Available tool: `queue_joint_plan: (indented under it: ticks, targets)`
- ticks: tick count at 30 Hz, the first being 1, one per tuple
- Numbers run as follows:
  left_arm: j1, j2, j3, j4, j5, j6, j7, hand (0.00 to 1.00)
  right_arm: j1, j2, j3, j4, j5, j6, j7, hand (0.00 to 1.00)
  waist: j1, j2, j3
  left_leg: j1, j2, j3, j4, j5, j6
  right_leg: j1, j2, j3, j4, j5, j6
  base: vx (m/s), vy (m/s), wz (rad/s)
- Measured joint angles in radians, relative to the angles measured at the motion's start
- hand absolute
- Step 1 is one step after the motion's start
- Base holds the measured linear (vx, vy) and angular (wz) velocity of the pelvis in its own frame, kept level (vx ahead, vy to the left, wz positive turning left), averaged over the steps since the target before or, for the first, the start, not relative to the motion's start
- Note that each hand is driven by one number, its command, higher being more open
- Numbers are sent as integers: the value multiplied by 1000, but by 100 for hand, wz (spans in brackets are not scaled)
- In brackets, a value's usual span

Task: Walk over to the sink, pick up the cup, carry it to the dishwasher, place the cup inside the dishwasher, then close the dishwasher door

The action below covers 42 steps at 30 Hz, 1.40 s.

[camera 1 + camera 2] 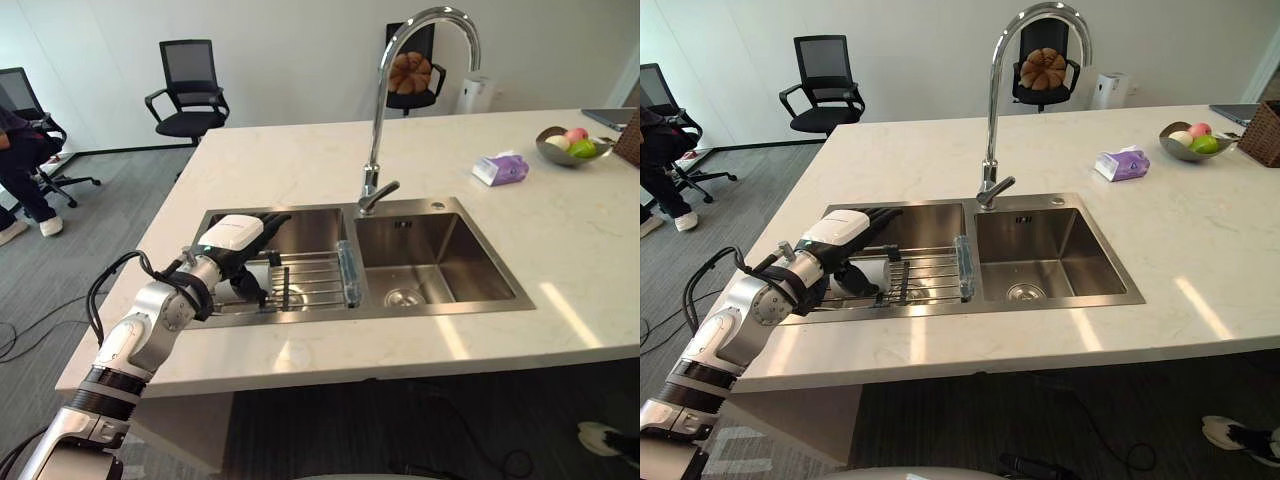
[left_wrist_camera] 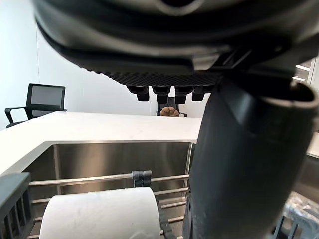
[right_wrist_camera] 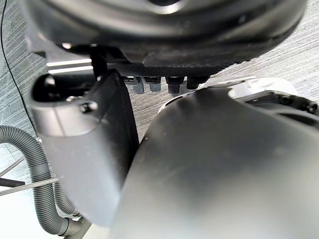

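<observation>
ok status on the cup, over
Left robot hand open over the cup, thumb beside it. Right robot hand open, low by the floor. Cup on its side on the sink rack, not gripped. Nothing blocking it.

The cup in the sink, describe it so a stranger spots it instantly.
Find the double sink in the pale counter; a wire rack spans its left basin. The cup lies on its side on that rack beneath the left hand, plain white against steel.
</observation>
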<state>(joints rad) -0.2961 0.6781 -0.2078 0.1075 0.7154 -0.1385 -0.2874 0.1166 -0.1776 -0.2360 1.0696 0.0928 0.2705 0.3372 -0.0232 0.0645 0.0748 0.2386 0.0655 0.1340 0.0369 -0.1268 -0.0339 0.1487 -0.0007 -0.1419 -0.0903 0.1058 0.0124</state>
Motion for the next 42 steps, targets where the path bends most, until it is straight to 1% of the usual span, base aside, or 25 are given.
queue_joint_plan:
  ticks: [4,8,9,11,13,16,18,21,23,30,34,39,40,42]
  targets:
    - [24,-20,-15,27,35,19,1,100,-1,2,1,-7,-7,0,-1,100,-9,-1,4,15,-2,0,-7,2,4,9,0,0,0,-1,0,15,24,0]
    - [24,-33,-16,42,52,45,14,100,-8,2,7,-8,-9,3,-3,100,-18,-4,10,25,-5,1,-13,2,4,17,-4,0,4,-2,2,9,42,-1]
    - [24,-35,-16,56,54,59,24,100,-12,3,8,-8,-8,3,-3,100,-21,-5,19,34,-6,3,-15,2,4,25,-4,0,4,-3,3,-35,22,-3]
    - [24,-41,-18,62,62,82,28,100,-12,5,8,-9,-8,4,-4,100,-21,-8,21,35,-6,4,-16,2,4,25,-4,1,4,-3,3,-43,17,-2]
    - [24,-42,-32,66,73,108,51,100,-9,6,8,-17,-9,9,-5,100,-21,-9,21,36,-6,4,-15,2,4,26,-4,3,0,-3,3,-41,8,1]
    - [24,-56,-38,94,73,115,89,100,-9,6,9,-18,-9,10,-5,100,-22,-9,22,36,-4,5,-15,2,3,26,-3,4,0,-3,3,-25,4,0]
    - [24,-69,-38,104,84,133,93,100,-8,6,10,-19,-9,11,-5,100,-22,-10,22,36,-4,7,-15,2,3,26,-2,6,0,-3,3,0,0,0]
    - [24,-77,-38,110,122,145,94,100,-9,7,10,-20,-9,13,-5,100,-23,-10,22,39,-3,10,-17,2,3,26,-1,8,0,-3,3,-6,5,-1]
    - [22,-81,-38,145,153,157,108,100,-9,7,11,-24,-10,20,-4,100,-29,-10,22,45,-3,12,-19,2,3,29,-1,10,0,-3,3,-10,8,-2]
    - [-14,-85,-44,252,191,194,111,100,-9,8,29,-42,-17,24,4,100,-48,-15,24,51,-3,16,-22,0,1,34,1,16,0,-3,3,-31,7,-1]
    - [-30,-85,-45,301,209,220,106,100,-8,9,31,-47,-17,26,9,100,-50,-16,25,51,0,21,-23,0,0,31,5,21,0,-4,3,-15,2,-3]
    - [-57,-85,-56,374,226,219,95,100,-5,7,44,-61,-17,31,10,100,-53,-16,25,52,2,30,-25,-1,-1,27,7,29,0,-4,2,-17,6,-6]
    - [-58,-85,-55,381,228,220,92,0,-5,8,46,-61,-17,31,10,100,-55,-17,25,53,2,33,-26,-1,-1,26,8,31,0,-4,2,-23,3,-4]
    - [-61,-84,-55,382,231,220,85,0,-4,7,46,-61,-17,31,10,100,-54,-17,25,54,2,35,-27,-2,-3,26,8,32,0,-4,2,-12,1,-2]
